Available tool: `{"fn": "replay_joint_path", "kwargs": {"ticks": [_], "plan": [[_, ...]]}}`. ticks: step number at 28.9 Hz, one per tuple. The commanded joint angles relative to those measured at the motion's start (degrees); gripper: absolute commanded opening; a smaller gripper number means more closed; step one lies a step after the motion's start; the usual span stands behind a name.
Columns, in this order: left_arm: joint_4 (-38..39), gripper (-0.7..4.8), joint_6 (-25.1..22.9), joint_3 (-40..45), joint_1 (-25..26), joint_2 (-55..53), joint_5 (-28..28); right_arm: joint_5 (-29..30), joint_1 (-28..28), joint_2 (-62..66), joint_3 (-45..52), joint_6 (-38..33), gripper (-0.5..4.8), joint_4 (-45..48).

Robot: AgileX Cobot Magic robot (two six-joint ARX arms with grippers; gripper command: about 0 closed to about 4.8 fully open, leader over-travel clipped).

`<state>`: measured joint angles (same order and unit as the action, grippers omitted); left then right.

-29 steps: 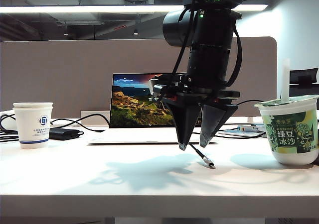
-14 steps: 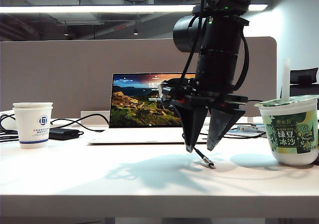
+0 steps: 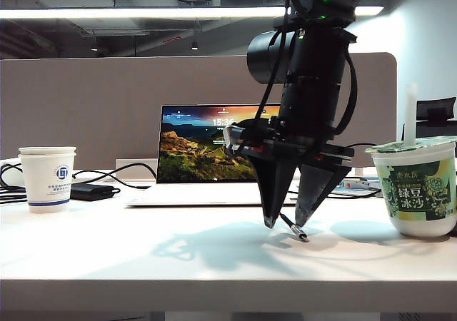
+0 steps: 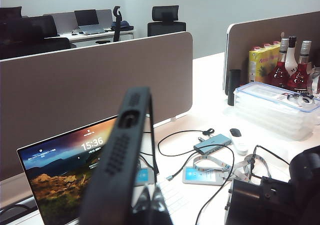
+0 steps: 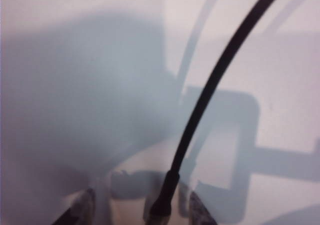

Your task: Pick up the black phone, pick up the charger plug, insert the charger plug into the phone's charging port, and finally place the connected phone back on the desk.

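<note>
**A:** White desk [image 3: 143, 257] in an open office, grey partition behind, a laptop [image 3: 207, 157] lit at the back. Where do the two arms stand?

**B:** The right gripper [image 3: 287, 221] hangs point-down over the desk at the centre-right of the exterior view, its two dark fingers spread, tips just above the surface. The charger plug [image 3: 298, 234] lies between those tips, at roughly five o'clock from the midpoint, its thin black cable [image 5: 215, 80] running up and back through the gap. I'd judge the jaws straddle the cable so that closing would catch the collar and leave the metal tip free to enter a port.

**A:** Closed on it yet?

**B:** No. The right wrist view shows the cable's thicker end between the two pads with bare desk on either side.

**A:** And the black phone [image 4: 117, 155]?

**B:** Off the desk. In the left wrist view it stands upright on edge, rising to twelve o'clock from the left gripper [image 4: 150, 207], whose fingers are pinched together on its lower end. The slim top edge with its openings faces the camera; whether one is the charging port I cannot tell. Held high like that, the phone seems to be waiting for the plug.

**A:** Anything in the way?

**B:** A green drink cup [image 3: 418, 185] at three o'clock of the right gripper, a paper cup [image 3: 47, 178] far off at nine. Both well apart.
</note>
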<state>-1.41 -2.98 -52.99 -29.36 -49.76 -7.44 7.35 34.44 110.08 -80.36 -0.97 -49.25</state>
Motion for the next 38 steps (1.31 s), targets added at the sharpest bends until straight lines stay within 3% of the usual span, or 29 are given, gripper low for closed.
{"fn": "replay_joint_path", "kwargs": {"ticks": [1, 15, 18, 22, 23, 36, 38], "plan": [[-2.3, -0.07, -0.1, -0.5, 0.1, 0.3, -0.3, 0.3, 0.1, 0.2, -0.1, 0.2, 2.39, 0.0], [-2.3, -0.07, -0.1, -0.5, 0.1, 0.3, -0.3, 0.2, 0.0, 0.8, -0.1, -0.5, 2.30, -1.3], [-2.3, -0.07, -0.1, -0.5, 0.1, 0.3, -0.3, 0.3, 0.0, 0.8, -0.1, -0.5, 1.79, -1.5], [-2.3, -0.07, -0.1, -0.5, 0.1, 0.3, -0.3, 0.2, 0.0, 0.8, -0.1, -0.5, -0.03, -1.9], [-2.3, -0.07, -0.1, -0.5, 0.1, 0.3, -0.3, 0.2, 0.0, 0.8, -0.1, -0.5, -0.07, -1.8], [-2.2, -0.07, -0.1, -0.5, 0.1, 0.3, -0.3, 0.9, 0.0, 0.6, -0.2, -0.5, 0.01, 0.0], [-2.2, -0.07, -0.1, -0.5, 0.1, 0.3, -0.2, 3.6, 0.0, 0.7, -0.2, -0.5, 1.21, 0.0]]}}
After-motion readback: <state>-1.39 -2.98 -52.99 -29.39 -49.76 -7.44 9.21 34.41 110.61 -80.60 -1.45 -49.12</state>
